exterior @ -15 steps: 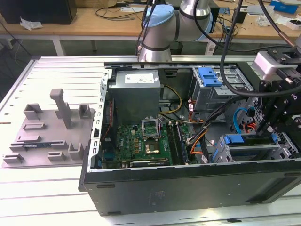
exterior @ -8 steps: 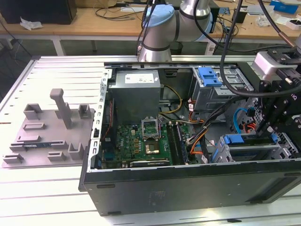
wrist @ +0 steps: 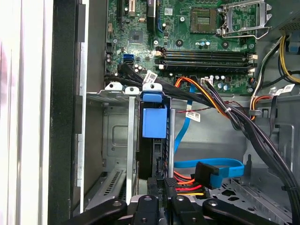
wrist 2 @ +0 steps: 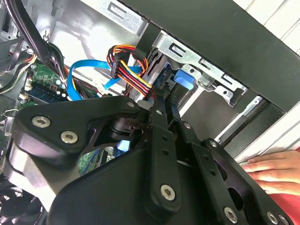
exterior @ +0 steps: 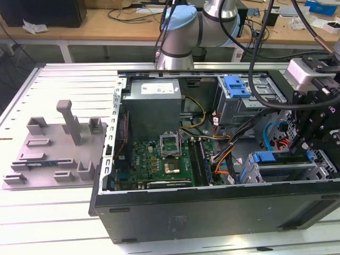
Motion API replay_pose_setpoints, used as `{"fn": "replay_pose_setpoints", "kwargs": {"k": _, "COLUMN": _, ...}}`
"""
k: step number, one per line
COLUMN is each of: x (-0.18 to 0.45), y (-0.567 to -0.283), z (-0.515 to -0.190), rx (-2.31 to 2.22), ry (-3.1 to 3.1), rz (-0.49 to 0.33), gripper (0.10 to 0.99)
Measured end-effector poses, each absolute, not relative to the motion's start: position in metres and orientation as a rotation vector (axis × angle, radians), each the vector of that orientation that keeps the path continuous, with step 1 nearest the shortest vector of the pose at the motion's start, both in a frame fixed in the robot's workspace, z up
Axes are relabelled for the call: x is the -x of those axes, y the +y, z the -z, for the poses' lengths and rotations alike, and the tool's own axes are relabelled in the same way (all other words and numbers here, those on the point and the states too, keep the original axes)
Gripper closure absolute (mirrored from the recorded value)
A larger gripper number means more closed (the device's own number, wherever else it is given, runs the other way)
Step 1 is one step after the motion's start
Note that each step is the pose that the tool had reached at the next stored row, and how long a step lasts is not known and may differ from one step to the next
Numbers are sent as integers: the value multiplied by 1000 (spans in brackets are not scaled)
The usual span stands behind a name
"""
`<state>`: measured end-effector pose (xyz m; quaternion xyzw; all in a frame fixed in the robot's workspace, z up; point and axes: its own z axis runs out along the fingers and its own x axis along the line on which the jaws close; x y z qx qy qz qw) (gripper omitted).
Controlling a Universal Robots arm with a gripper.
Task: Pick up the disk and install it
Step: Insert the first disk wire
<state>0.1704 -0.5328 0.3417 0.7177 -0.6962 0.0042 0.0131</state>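
Gripper (wrist: 161,182) (wrist 2: 165,98) is right at one end of the disk (wrist: 153,123), in line w/ it. It's nearly closed, but can't tell if it has hold of anything.

Disk stands on edge in a slot of the metal drive cage (wrist: 115,126), w/ its blue bracket end toward the motherboard (wrist: 187,28) and its dark body running back to the gripper. In the exterior view the disk (exterior: 264,158) is low at the exterior view's right, inside the open PC case (exterior: 212,212), close to the near wall.

Blue SATA cable (wrist: 211,164) and an orange/red/yellow power wire bundle (wrist 2: 131,70) lie just beside the cage. A person's hand (wrist 2: 272,168) lies flat on the white surface outside the case wall.

Further out:
- Second blue bracket (exterior: 236,86) sits in a cage up top, right of centre.
- Grey PSU box (exterior: 154,103) is upper middle.
- Grey plastic fixture (exterior: 58,149) lies on the table (exterior: 53,223) at the exterior view's left, right beside the case.
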Motion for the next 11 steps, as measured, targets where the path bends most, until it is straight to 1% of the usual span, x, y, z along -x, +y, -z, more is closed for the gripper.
{"fn": "replay_pose_setpoints", "kwargs": {"k": 11, "x": -170, "y": -533, "z": -347, "rx": -2236, "ry": -2169, "rz": -13, "gripper": 918}}
